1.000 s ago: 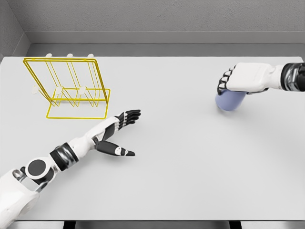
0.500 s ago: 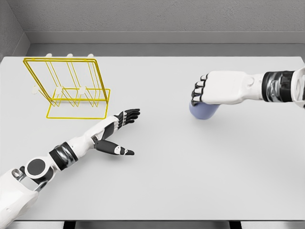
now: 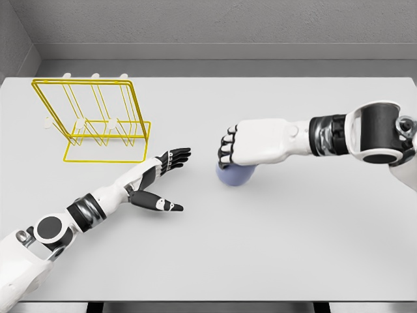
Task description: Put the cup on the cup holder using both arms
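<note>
The right hand (image 3: 251, 145) is near the middle of the frame, its fingers curled down over the bluish cup (image 3: 234, 175) — only the lower part of the cup shows under the palm. The left hand (image 3: 158, 179) lies at the lower left with fingers stretched out and the thumb apart, holding nothing. The yellow wire cup holder (image 3: 98, 120) stands at the upper left on the white table (image 3: 273, 248), well apart from the cup.
</note>
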### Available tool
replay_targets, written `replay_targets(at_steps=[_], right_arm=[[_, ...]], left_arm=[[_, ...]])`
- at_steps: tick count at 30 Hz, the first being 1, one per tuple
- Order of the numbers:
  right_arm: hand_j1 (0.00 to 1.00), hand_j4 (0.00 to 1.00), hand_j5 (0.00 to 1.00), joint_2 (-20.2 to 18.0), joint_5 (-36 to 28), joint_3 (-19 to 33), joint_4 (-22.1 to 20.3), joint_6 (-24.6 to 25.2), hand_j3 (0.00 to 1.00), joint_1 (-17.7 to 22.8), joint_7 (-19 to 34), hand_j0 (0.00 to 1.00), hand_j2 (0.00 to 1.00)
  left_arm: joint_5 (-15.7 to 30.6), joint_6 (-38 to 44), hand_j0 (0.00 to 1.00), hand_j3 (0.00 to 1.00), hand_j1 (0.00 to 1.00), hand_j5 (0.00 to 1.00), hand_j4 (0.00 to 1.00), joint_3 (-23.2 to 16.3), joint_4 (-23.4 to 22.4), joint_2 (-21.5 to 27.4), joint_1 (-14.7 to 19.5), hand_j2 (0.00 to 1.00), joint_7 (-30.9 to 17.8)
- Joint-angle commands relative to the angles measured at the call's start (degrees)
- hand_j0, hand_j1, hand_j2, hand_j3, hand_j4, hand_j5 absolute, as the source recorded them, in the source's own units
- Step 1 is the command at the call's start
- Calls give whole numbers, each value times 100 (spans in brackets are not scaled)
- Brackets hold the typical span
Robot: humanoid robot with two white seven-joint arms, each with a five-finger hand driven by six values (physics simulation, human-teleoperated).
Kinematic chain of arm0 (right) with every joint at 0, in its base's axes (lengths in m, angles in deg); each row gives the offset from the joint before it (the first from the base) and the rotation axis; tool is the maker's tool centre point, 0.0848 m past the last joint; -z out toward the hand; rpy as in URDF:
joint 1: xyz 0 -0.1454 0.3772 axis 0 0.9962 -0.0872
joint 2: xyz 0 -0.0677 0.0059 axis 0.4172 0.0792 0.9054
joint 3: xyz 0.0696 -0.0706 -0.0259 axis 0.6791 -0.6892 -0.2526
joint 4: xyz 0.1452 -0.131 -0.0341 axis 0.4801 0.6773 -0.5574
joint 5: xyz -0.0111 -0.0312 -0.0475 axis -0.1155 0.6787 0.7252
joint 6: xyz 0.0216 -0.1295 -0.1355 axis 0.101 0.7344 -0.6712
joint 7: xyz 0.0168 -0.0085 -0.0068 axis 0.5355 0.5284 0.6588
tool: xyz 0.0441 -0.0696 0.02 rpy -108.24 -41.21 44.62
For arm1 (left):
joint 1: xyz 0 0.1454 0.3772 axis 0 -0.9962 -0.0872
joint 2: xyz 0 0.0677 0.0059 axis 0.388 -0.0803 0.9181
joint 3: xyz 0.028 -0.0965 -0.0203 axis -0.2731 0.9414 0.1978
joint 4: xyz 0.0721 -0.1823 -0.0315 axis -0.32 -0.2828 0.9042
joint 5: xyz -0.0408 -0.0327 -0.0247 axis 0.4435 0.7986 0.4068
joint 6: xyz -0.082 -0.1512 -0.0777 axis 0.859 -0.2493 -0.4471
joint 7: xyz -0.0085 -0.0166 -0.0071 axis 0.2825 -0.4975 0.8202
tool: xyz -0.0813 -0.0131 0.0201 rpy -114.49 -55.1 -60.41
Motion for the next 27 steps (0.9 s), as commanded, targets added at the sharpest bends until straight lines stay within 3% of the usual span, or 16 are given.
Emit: replay_targets(at_steps=[1,9,15,16,20,27], right_arm=[[58,58,58,130,-22,-38,0,18,58,0,-5,58,58],[58,58,58,491,-4,-143,0,18,58,0,-5,58,58],[62,62,62,491,-4,-179,0,18,62,0,-5,62,62],[64,64,64,491,-4,-214,0,18,64,0,-5,64,64],[97,97,97,447,-13,-258,0,18,97,9,-5,97,97],[99,99,99,429,-13,-240,0,18,99,26,-5,99,99]], left_arm=[[29,1,100,100,100,100,100,5,1,8,0,100,0],[29,1,100,100,100,100,100,5,-51,-1,9,100,0],[55,1,100,100,100,100,100,5,-130,-1,18,100,0],[55,1,100,100,100,100,100,5,-148,-1,26,100,0],[99,1,100,100,100,100,100,14,-166,-1,35,100,0],[99,1,100,100,100,100,100,14,-166,-1,44,100,0]])
